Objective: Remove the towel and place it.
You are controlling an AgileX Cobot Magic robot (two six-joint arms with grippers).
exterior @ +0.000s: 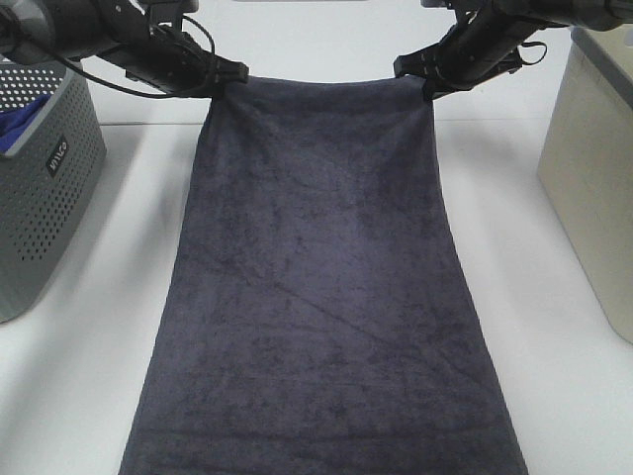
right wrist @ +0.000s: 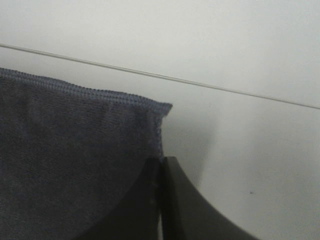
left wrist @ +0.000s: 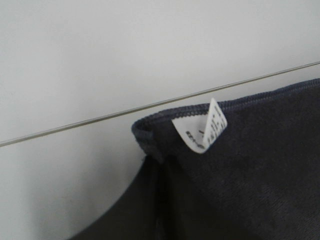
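The towel point(exterior: 321, 297) hangs stretched between my two grippers, its top hem held up at the far side and its dark charcoal length sloping down toward the camera, widening until it runs out of the near edge of the exterior view. My left gripper point(exterior: 233, 72) is pressed together on the towel's top left corner, and my right gripper point(exterior: 417, 67) is pressed together on the top right corner, so the hem between them runs nearly straight and level with only a slight sag. In the left wrist view the stitched hem curls over at the corner, and a small white tag point(left wrist: 202, 131) sticks up from it, folded on itself. In the right wrist view the other corner comes to a point just above my dark fingers point(right wrist: 165, 200), which meet flat with the cloth between them.

White counter point(exterior: 89, 376) shows on both sides of the towel. A grey perforated basket point(exterior: 40, 188) stands at the left edge, with blue cloth point(exterior: 22, 121) inside it, apart from the towel. A beige bin point(exterior: 593, 168) stands at the right edge, also apart.
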